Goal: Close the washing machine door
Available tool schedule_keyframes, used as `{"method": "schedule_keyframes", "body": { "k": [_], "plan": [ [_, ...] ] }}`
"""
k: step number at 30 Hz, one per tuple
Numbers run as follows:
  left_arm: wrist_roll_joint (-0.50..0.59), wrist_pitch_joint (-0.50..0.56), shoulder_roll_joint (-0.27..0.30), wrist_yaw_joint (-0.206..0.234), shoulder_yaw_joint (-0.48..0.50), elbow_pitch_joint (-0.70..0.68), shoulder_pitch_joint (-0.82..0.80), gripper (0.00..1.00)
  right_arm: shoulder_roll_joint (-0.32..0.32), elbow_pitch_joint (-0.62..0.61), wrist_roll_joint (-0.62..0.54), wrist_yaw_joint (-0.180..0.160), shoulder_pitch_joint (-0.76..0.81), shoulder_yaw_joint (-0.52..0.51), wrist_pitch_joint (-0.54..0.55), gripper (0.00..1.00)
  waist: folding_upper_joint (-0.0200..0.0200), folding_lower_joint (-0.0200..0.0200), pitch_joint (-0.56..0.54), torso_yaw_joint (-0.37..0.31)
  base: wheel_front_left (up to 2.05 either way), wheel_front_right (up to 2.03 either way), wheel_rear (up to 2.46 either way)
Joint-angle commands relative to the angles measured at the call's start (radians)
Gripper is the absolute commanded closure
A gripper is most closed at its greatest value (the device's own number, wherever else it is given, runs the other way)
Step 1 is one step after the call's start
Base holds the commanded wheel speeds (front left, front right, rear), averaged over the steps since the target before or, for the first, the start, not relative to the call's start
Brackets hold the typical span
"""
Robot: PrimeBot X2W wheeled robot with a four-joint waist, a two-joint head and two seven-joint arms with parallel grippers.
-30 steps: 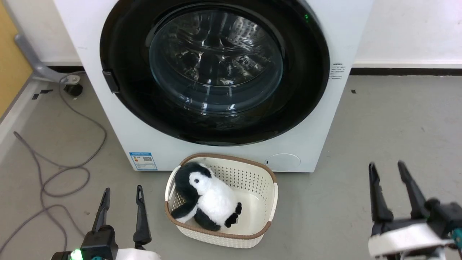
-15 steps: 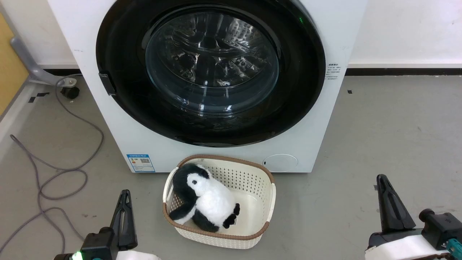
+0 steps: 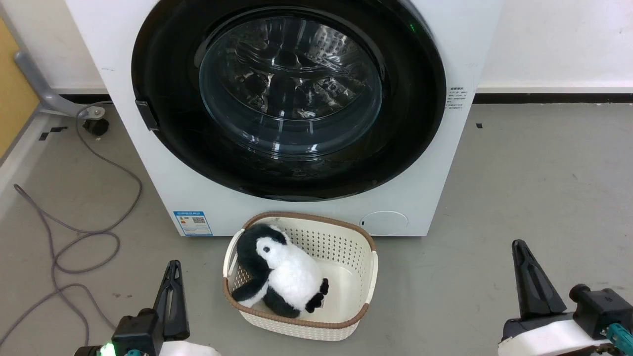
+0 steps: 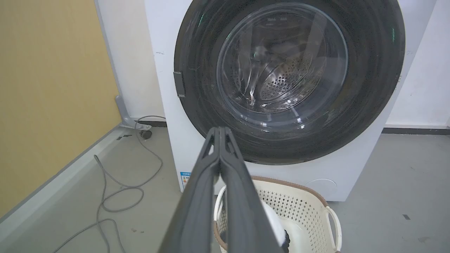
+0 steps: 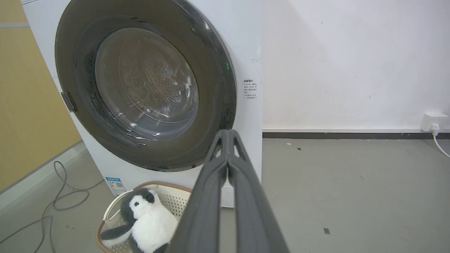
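The washing machine (image 3: 440, 163) is a white box in the upper middle of the head view. Its door (image 3: 168, 143), a glossy black disc with a bulging glass window, lies flush against the machine's front. The door (image 4: 197, 105) looks pressed flat in the left wrist view, and the door (image 5: 218, 105) sits flat in the right wrist view too. My left gripper (image 3: 171, 269) is shut at the lower left, well short of the machine. At the lower right my right gripper (image 3: 519, 247) is shut as well. Both hold nothing; fingertips meet in each wrist view.
A cream basket (image 3: 366, 277) with a plush penguin (image 3: 282, 277) stands on the grey floor right before the machine. Grey cables (image 3: 89, 232) loop on the floor at the left, beside a yellow wall (image 4: 52, 88). A wall socket (image 5: 434, 121) sits far right.
Both grippers have gone from open to shut and dropped lower in the head view. The camera shifted slightly after the earliest frame. The door has stayed flush.
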Motion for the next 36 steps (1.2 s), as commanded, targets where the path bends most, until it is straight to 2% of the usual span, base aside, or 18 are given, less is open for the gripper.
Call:
{"method": "schedule_keyframes", "body": {
  "k": [1, 36],
  "plan": [
    [0.006, 0.005, 0.0, -0.007, 0.002, -0.001, -0.012, 1.0, 0.001, -0.008, -0.012, 0.0, -0.002, 0.003, 0.005, 1.0, -0.0001, 0.0001, 0.0, 0.0, 0.0, 0.0, 0.0],
    [0.023, 0.081, -0.001, -0.04, 0.007, -0.004, -0.04, 1.0, 0.002, -0.031, -0.053, 0.0, -0.007, 0.019, 0.081, 1.0, -0.0001, 0.0001, 0.0, 0.008, 0.0, 0.0, 0.0]
  ]
}}
